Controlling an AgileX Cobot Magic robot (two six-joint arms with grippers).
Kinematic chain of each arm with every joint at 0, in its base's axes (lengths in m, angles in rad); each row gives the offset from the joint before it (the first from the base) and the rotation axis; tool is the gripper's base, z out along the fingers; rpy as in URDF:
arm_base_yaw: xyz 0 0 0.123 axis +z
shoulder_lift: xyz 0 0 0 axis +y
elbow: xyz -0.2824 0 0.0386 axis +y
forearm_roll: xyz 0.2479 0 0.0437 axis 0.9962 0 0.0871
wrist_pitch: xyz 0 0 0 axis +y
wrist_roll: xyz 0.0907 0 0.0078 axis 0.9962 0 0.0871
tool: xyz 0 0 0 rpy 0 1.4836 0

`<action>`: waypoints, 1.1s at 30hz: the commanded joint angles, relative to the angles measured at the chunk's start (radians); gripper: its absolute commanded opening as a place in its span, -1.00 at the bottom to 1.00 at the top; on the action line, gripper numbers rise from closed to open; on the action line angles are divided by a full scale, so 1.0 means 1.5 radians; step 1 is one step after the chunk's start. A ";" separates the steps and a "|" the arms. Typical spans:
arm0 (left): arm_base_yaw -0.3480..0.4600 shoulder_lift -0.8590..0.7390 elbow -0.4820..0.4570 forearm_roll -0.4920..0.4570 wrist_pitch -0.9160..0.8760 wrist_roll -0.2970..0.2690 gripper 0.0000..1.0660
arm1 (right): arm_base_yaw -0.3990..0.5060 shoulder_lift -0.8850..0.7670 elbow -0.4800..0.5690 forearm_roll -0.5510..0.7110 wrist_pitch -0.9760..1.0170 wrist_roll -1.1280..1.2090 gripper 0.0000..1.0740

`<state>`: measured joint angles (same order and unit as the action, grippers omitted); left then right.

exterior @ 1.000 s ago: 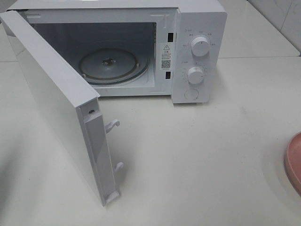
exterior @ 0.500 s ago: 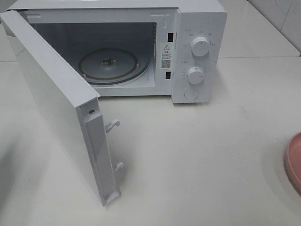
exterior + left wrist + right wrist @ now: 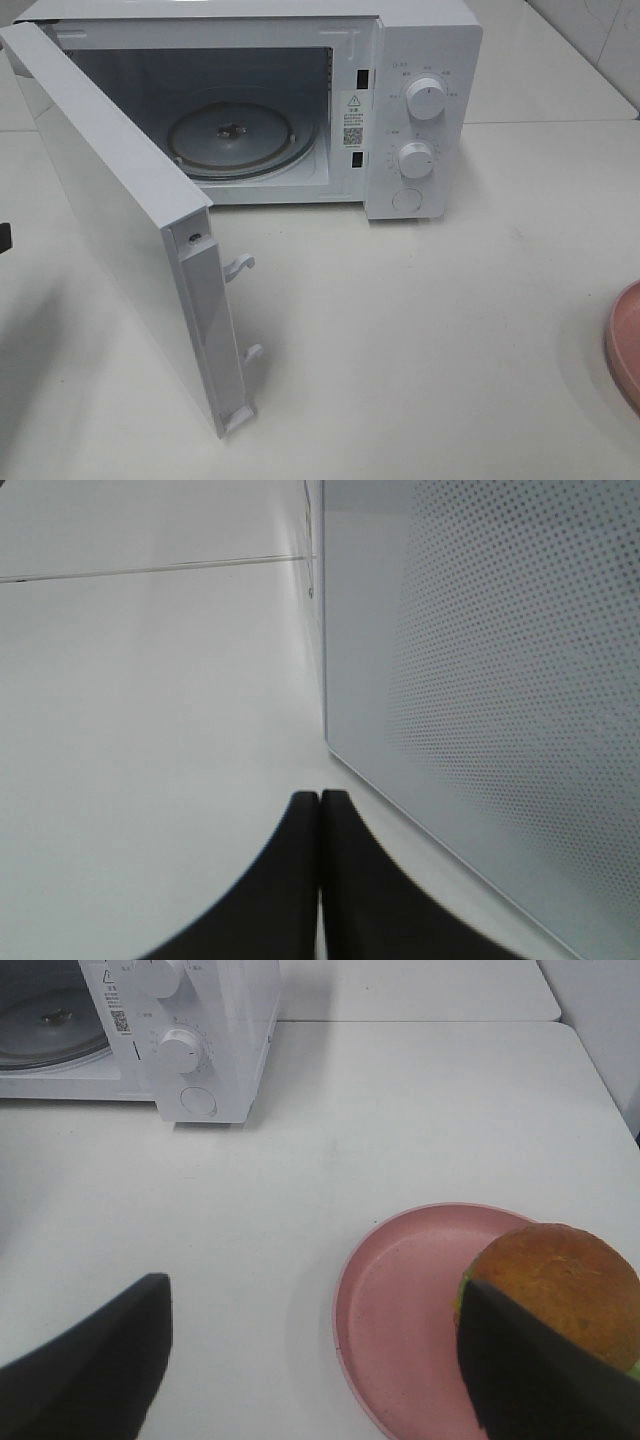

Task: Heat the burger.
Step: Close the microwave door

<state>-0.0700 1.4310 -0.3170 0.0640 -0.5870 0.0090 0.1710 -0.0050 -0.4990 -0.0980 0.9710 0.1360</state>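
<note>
Burger (image 3: 560,1285) on pink plate (image 3: 400,1330), right of microwave (image 3: 420,110). My right gripper (image 3: 315,1360) spread wide, empty, above plate; left gripper (image 3: 320,810) pinched closed by microwave door (image 3: 480,700). Burger looks soft, stacked, squashable: I'd clasp gently across bun sides.

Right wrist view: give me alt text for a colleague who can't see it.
The burger sits on a pink plate on the white table, with the open right gripper above the plate and one finger overlapping the burger. The white microwave stands beyond, door open.

Golden-brown burger (image 3: 555,1285) — green lettuce frill — sits on pink plate (image 3: 400,1330).
</note>
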 commanded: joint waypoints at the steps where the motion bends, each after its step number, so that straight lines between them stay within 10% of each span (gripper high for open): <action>1: 0.003 0.019 -0.022 0.028 -0.007 -0.031 -1.00 | -0.004 -0.017 0.001 0.002 -0.005 -0.005 0.41; 33: -0.168 0.197 -0.195 0.068 -0.005 -0.105 -1.00 | -0.004 -0.017 0.001 0.002 -0.005 -0.005 0.41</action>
<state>-0.3150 1.7260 -0.6010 0.1650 -0.5820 -0.1400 0.1710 -0.0050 -0.4990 -0.0970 0.9710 0.1360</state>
